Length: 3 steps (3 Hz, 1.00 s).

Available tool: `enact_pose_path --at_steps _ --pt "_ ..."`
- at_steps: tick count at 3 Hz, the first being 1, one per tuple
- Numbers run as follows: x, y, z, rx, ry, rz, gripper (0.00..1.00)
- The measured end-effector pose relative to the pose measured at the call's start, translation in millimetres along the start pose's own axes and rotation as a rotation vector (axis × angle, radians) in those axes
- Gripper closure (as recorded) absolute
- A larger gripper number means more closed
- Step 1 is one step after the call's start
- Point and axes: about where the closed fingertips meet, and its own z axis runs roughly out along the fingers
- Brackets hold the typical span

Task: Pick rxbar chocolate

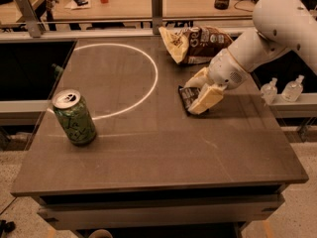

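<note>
your hand [200, 89] is low over the right side of the desk [148, 152], fingers closed. the rxbar chocolate [186, 97] is tilted between them, near the chip bag [198, 43]. the green can [74, 117] stands well to the left.
</note>
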Motion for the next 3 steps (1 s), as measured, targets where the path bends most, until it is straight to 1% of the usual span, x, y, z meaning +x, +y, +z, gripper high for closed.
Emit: enact_pose_path --at_steps 1,2,3 --pt "-21 -7 -16 0.056 -0.047 -0.024 1.00" --pt "-58 -9 -45 0.107 -0.098 -0.068 1.00" --pt "-87 -10 -67 0.093 -0.170 -0.058 1.00"
